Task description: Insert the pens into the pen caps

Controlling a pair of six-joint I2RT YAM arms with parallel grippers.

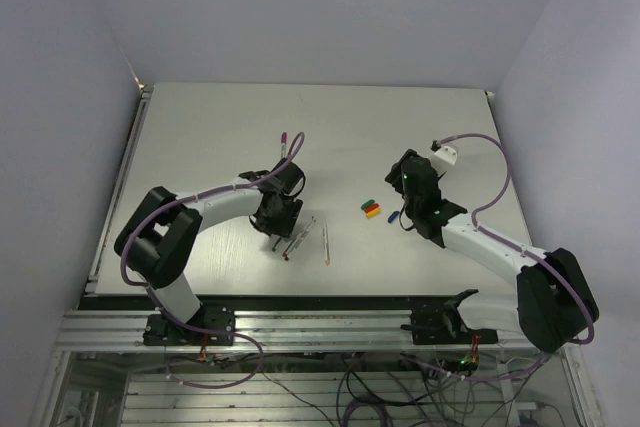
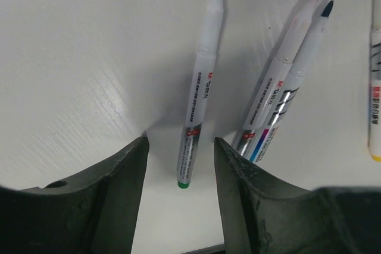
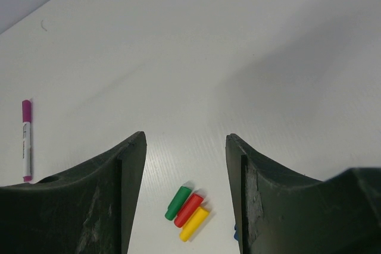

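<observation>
The left gripper (image 2: 180, 141) stands over the table (image 2: 89, 57) with its jaws partly open and holds nothing: its two dark fingers (image 2: 119, 194) sit on either side of the green-ended pen (image 2: 199, 87), and the left wrist view shows a strip of bare table between each finger and the barrel. That pen lies flat and uncapped, with its dark tip pointing away from the gripper and its green end between the fingers. Just to its right, the red-tipped pen (image 2: 286, 69) and the blue-tipped pen (image 2: 303, 63) lie side by side, touching along their barrels, with their near ends hidden behind the right-hand finger. The yellow-ended pen (image 2: 375, 87) lies apart from them at the edge of that view. The right gripper (image 3: 184, 138) is also open and empty, and is well apart from the pens. In the right wrist view, the green cap (image 3: 177, 202), the red cap (image 3: 189, 206) and the yellow cap (image 3: 194, 223) lie packed together in a row on the table, framed between its fingers. Only a sliver of the blue cap (image 3: 236, 233) shows beside one finger. The magenta-capped pen (image 3: 26, 141) lies alone further back on the table, well away from the other pens and caps.
</observation>
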